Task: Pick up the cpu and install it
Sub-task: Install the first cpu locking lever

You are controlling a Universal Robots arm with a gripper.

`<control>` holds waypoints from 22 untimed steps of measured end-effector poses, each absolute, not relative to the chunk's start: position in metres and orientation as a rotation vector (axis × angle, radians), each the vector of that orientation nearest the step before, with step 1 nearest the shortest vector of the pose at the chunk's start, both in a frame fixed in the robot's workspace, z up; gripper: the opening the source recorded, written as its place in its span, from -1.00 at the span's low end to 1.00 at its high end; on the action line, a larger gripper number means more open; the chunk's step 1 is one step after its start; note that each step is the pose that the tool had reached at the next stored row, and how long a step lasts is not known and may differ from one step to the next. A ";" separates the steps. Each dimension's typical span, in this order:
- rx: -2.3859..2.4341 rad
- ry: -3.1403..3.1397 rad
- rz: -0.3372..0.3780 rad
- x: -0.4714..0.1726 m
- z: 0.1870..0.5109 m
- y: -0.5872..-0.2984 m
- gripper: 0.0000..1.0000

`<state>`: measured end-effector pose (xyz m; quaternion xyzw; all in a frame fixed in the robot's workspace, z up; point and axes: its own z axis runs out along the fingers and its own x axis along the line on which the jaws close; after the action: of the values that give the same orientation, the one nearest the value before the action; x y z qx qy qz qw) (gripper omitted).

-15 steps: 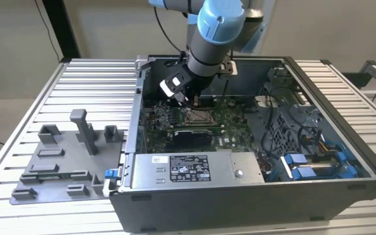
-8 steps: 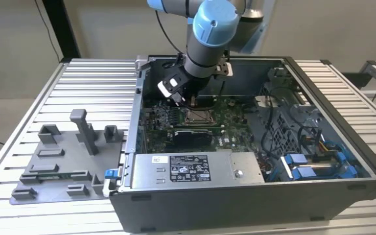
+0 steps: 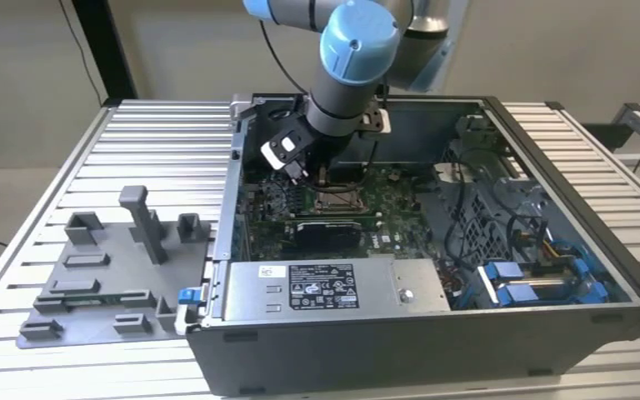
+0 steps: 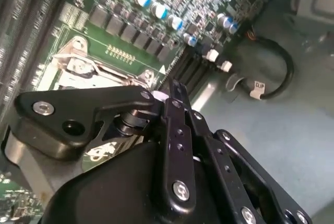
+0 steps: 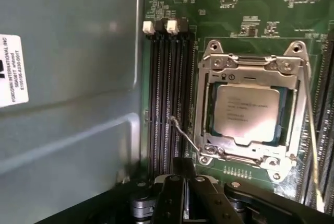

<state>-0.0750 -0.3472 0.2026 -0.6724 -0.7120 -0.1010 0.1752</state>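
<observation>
Cpu [image 5: 246,113] lies flat in the motherboard socket [image 5: 250,62], silvery top up, with the metal frame around it. Tool [image 5: 182,165] hangs near the socket, by the memory slots [image 5: 167,93], jaws together and holding nothing. Computer case [image 3: 409,350] sits on the desk [image 3: 153,125].

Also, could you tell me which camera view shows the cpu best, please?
The first wrist view: the cpu lies face-on within the socket frame, its silvery top unobstructed. The exterior view shows it as a small pale patch; the second wrist view shows part of the socket frame.
</observation>
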 end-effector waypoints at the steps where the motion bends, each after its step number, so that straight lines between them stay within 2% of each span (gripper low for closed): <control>1: -1.905 -2.017 -0.288 -0.075 0.203 -0.348 -1.00; 22: -1.903 -2.023 -0.313 -0.070 0.202 -0.355 -1.00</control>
<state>-0.0705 -0.3552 0.2018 -0.6707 -0.7129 -0.1103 0.1726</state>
